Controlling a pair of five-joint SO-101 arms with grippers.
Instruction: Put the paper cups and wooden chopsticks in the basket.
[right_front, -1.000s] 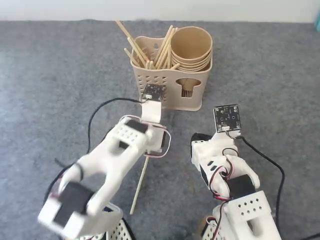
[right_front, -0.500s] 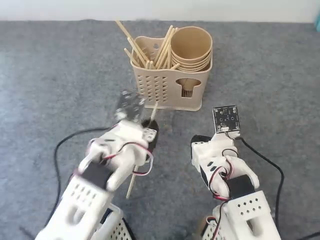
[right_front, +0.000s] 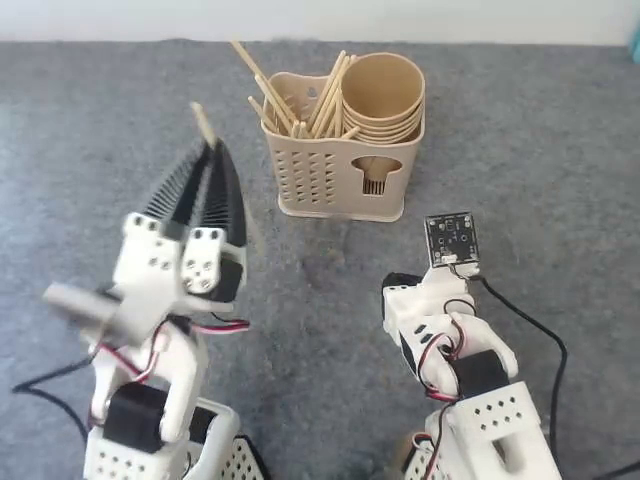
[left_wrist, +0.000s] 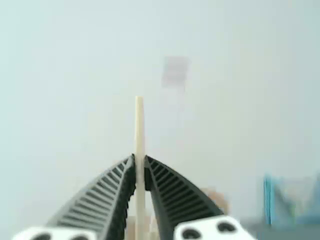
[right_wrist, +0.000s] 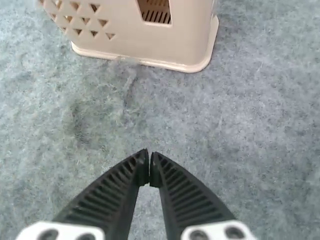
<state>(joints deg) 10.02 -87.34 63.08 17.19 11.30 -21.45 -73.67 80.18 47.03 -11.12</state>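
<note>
The left arm has swung up off the surface (right_front: 520, 150), carrying the last loose wooden chopstick (right_front: 203, 120) with it; a second ago that stick lay slanted on the grey felt. Now the left tool (right_front: 212, 152) points upward, its jaws closed on the stick, whose end pokes out past the tips. Lifting it high probably serves to clear the rim of the basket (right_front: 330, 185), which stands near, to the tool's right. In the basket, the stacked paper cups (right_front: 385, 85) fill the right compartment and a bundle of chopsticks (right_front: 300, 100) leans in the left. Several jut outward and could foul the incoming stick. The right tool (right_wrist: 149, 156) hangs low over the surface before the basket, jaws pressed together on nothing.
</note>
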